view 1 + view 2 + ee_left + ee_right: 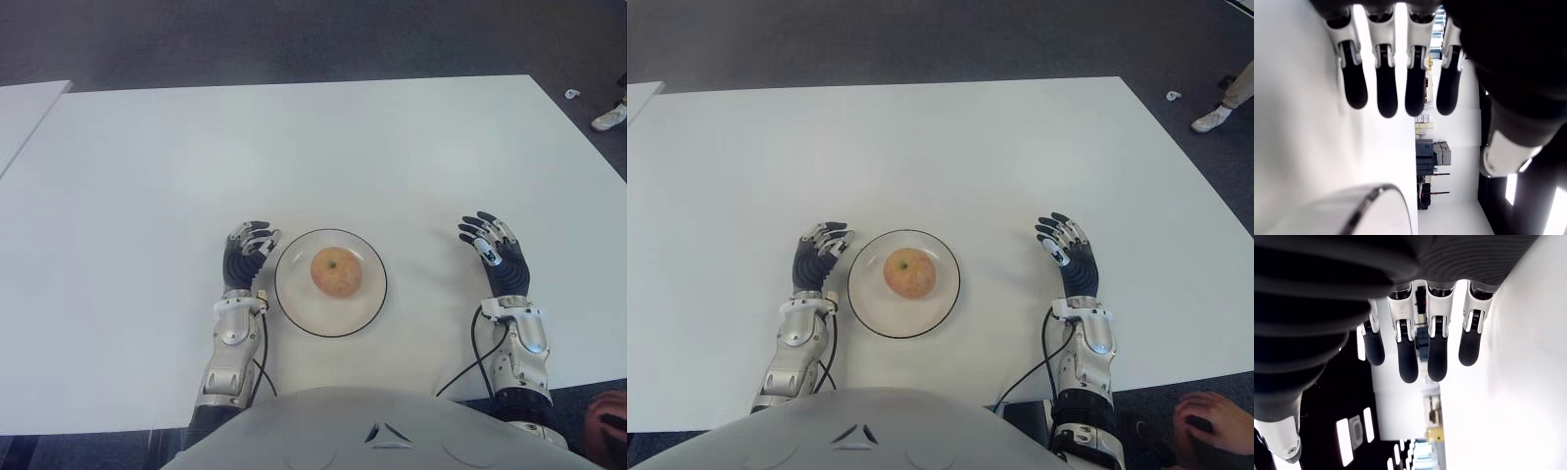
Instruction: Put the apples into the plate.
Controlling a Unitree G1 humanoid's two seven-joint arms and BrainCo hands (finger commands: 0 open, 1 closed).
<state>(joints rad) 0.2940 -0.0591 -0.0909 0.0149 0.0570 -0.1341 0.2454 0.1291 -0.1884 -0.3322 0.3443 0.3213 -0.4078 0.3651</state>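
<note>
1 apple sits in the middle of the plate on the white bench, and no other apple shows anywhere in view, so the task looks finished. The left hand shows just beside the plate's left rim, fingers spread and holding nothing. The right hand shows well apart on the plate's right, fingers also spread, empty.
</note>
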